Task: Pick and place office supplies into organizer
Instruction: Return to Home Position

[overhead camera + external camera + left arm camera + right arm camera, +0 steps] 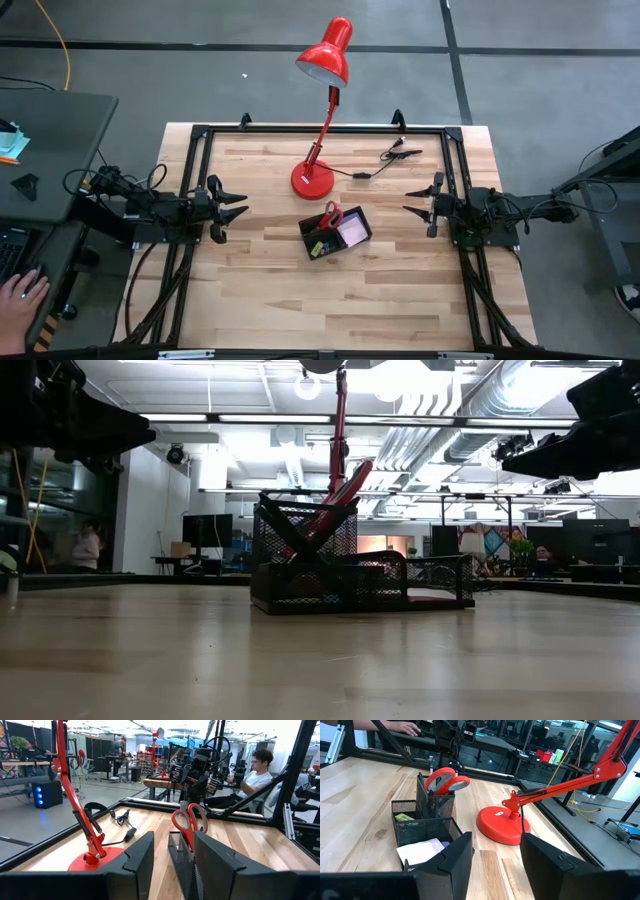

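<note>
The black mesh organizer (335, 232) stands on the wooden table's middle, just nearer than the lamp. Red-handled scissors (332, 215) stand in its tall cup, handles up (189, 822); the handles also show in the right wrist view (445, 779). A pale sticky pad (350, 232) lies in a low compartment (422, 851), and something green (406, 818) lies in another. My left gripper (243, 203) hovers open at the table's left edge, pointing level toward the organizer. My right gripper (407, 201) hovers open at the right edge, facing it. Both are well clear of the organizer, with nothing between their fingers.
A red desk lamp stands on its round base (312, 178) just beyond the organizer, its head (326, 52) past the far edge. The lamp's black power cord lies far right. A black frame (320, 131) rims the table. A person's hand (20, 295) rests at a desk left.
</note>
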You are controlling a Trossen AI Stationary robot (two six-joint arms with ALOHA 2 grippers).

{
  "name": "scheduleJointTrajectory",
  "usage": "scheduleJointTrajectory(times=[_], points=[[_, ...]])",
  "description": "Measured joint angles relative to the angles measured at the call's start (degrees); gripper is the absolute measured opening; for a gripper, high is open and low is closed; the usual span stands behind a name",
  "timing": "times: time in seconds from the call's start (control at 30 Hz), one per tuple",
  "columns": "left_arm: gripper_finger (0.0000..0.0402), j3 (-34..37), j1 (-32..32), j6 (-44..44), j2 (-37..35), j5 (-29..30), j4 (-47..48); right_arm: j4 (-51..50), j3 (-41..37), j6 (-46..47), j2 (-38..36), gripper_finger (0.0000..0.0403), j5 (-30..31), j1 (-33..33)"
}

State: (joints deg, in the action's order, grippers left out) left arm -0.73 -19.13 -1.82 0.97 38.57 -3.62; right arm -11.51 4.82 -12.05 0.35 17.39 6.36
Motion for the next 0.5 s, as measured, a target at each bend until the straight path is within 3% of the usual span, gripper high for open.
scheduleJointTrajectory(times=[0.5], points=[[0.0127,0.0,0.0,0.0,0.0,0.0,0.0,0.0,0.0,0.0,0.0,0.0161,0.0,0.0]])
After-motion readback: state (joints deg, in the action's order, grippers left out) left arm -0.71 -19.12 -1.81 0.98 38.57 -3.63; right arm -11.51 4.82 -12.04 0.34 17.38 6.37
